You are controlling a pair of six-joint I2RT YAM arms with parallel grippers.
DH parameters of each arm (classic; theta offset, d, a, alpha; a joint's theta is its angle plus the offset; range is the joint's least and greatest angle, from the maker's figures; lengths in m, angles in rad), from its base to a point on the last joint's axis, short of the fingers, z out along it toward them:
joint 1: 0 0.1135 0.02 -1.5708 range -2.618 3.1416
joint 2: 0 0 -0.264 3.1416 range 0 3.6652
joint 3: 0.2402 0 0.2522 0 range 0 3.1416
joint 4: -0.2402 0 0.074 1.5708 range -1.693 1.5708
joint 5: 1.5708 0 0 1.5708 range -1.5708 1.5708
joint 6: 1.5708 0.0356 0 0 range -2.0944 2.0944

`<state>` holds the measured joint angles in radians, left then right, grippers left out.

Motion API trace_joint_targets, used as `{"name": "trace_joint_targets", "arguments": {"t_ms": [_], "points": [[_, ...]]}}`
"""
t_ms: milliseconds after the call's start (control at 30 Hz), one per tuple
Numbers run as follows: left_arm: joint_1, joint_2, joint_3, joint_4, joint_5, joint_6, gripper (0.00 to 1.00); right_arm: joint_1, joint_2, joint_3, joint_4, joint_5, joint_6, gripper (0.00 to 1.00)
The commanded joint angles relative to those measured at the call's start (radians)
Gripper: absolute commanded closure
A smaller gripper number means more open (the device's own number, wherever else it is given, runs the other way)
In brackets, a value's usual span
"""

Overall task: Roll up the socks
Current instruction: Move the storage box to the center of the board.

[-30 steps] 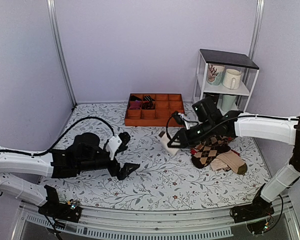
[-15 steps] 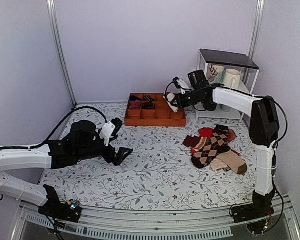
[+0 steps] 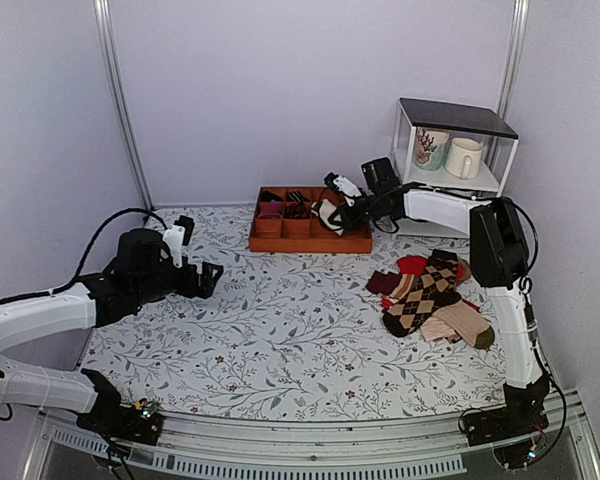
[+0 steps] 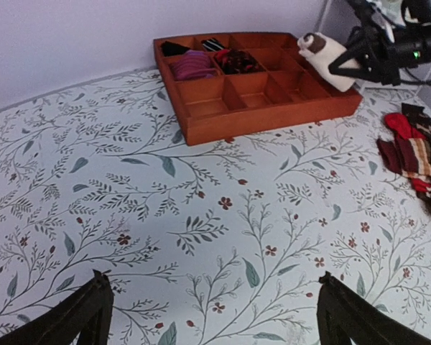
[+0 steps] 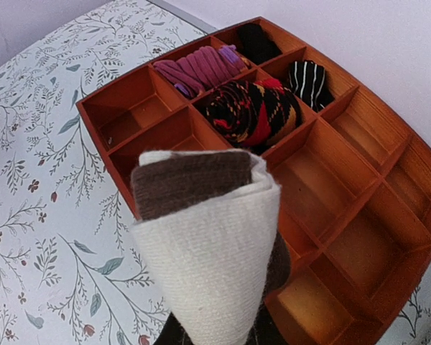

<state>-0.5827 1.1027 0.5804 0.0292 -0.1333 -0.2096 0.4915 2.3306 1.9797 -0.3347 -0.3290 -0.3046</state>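
Floral worktop (image 3: 310,330): its near edge is cut off in the left wrist view. In the right wrist view the wooden tray (image 3: 310,240) is partly hidden behind the socks (image 5: 208,266), rolled into one bundle. The bundle hangs over the tray, which compartment unclear, clamped in the right claw (image 3: 332,218), whose fingers are mostly hidden under the fabric. The left claw (image 4: 214,307) is spread wide and holds nothing, well above the worktop.
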Motion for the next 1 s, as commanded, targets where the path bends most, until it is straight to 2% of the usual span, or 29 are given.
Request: {"name": "trace_joint_targets", "arguments": {"t_ms": [0, 200, 400, 567, 700, 967], "points": [[0.065, -0.057, -0.045, 0.014, 0.014, -0.057, 0.01, 0.004, 0.103, 0.063, 0.116, -0.092, -0.01, 1.0], [0.072, -0.067, -0.076, 0.033, 0.072, -0.048, 0.01, 0.011, 0.244, 0.227, 0.04, -0.108, 0.035, 1.0], [0.072, -0.076, -0.094, 0.042, 0.088, -0.035, 0.01, 0.013, 0.265, 0.247, -0.006, -0.068, 0.057, 1.0], [0.072, -0.083, -0.092, 0.046, 0.104, -0.031, 0.01, 0.02, 0.299, 0.306, -0.165, -0.088, 0.101, 1.0], [0.072, -0.102, -0.101, 0.045, 0.109, -0.031, 0.0, 0.026, 0.308, 0.282, -0.27, -0.077, 0.108, 1.0], [0.072, -0.133, -0.117, 0.042, 0.111, -0.039, 0.0, 0.044, 0.185, 0.046, -0.255, -0.015, 0.127, 1.0]]}}
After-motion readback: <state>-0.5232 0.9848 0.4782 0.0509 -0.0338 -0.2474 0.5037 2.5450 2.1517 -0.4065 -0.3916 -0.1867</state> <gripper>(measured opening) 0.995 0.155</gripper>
